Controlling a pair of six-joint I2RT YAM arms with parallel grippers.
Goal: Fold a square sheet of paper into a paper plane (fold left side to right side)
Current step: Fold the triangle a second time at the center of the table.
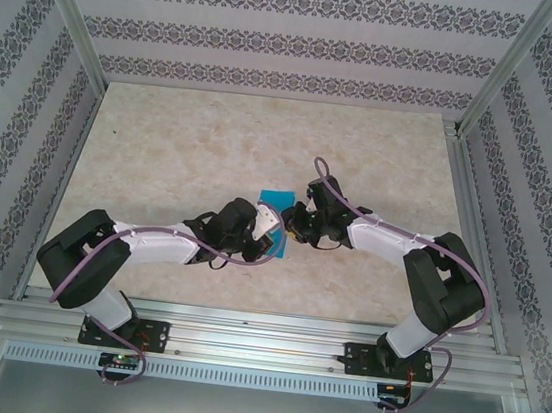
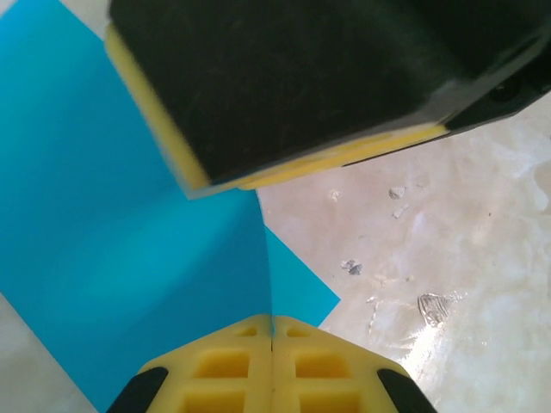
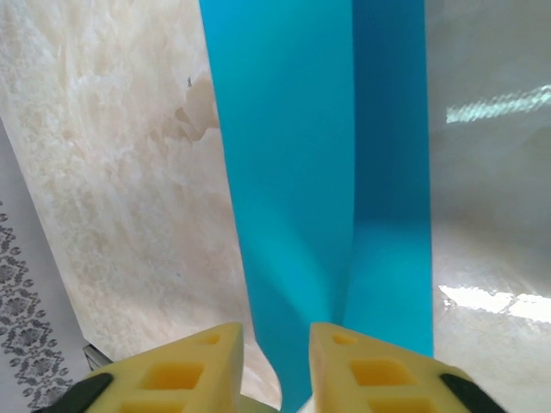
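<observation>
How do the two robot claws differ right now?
The left gripper has its fingers pressed together, pinching the blue paper sheet; the right gripper has a gap between its fingers, with paper running into it. Seen from above, the left one points right, the right one points left. Both have yellow fingers.

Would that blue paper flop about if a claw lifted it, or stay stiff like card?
Probably floppy: the blue paper curves into a standing fold instead of lying flat. Likely very light, as the left gripper holds it up by one pinched edge. It may crease easily, being thin.
</observation>
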